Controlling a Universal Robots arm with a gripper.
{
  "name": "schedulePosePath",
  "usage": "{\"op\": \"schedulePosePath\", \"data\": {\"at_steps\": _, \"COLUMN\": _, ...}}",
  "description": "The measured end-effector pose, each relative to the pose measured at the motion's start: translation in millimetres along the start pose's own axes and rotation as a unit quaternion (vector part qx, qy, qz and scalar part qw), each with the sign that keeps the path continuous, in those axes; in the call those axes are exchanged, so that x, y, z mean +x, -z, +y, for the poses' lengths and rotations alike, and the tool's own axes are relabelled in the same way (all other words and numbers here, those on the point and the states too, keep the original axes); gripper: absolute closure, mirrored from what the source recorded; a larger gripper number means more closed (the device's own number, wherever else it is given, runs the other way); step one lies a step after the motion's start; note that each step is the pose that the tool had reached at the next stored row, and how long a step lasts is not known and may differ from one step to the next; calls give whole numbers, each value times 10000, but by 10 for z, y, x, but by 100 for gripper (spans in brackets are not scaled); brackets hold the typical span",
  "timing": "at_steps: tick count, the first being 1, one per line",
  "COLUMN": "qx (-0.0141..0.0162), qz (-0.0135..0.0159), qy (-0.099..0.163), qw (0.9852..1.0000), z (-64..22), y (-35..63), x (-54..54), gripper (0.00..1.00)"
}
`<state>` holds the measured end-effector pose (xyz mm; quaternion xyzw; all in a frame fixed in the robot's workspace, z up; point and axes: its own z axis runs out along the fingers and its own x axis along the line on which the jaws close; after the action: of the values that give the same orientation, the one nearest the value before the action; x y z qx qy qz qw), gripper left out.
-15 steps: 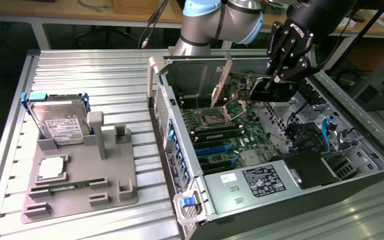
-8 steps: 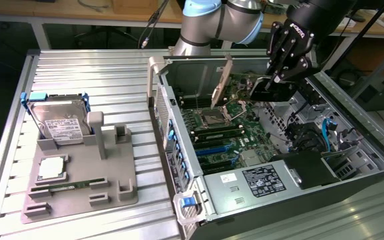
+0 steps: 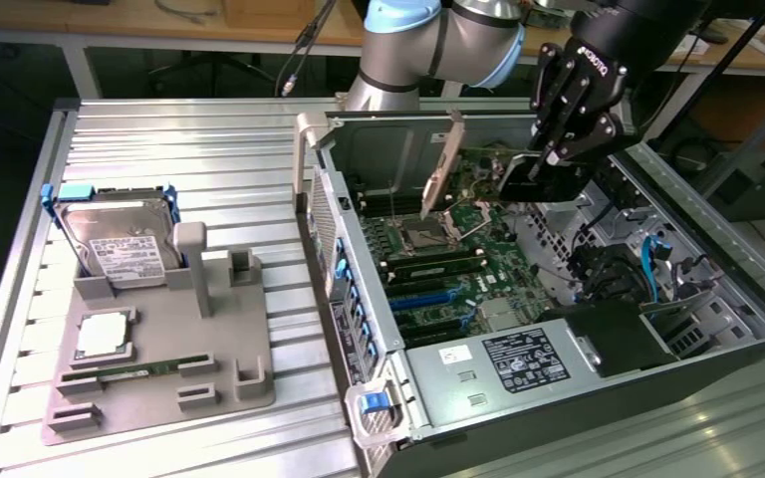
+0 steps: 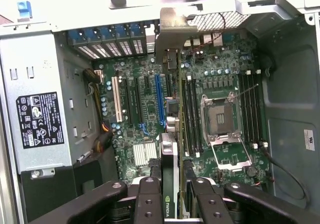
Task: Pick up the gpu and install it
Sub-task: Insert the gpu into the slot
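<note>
The gripper (image 4: 172,196) is pinching the gpu (image 4: 171,151), with a finger pressing on each flat side. The gpu is standing on its edge inside the open computer case (image 3: 701,299), over the green motherboard (image 4: 142,111). Farther off, a hard drive (image 3: 120,239) is sitting in a grey holder (image 3: 156,373) on the table (image 3: 196,149).

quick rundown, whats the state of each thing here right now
gpu: gripped on edge above the motherboard, not slotted
claw: shut on the gpu
computer case: side open
cpu socket: open
hard drive: upright in the gray holder
memory stick: standing on edge in the holder
</note>
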<state>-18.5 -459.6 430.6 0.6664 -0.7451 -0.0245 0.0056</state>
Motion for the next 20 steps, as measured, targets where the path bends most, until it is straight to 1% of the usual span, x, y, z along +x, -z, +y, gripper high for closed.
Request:
{"op": "schedulePosePath", "data": {"at_steps": 12, "qx": -5, "qz": 10, "qy": 193, "qw": 9998, "z": 0, "y": 0, "x": 0, "gripper": 73}}
{"op": "schedulePosePath", "data": {"at_steps": 20, "qx": -9, "qz": 18, "qy": 366, "qw": 9993, "z": 0, "y": 0, "x": 0, "gripper": 73}}
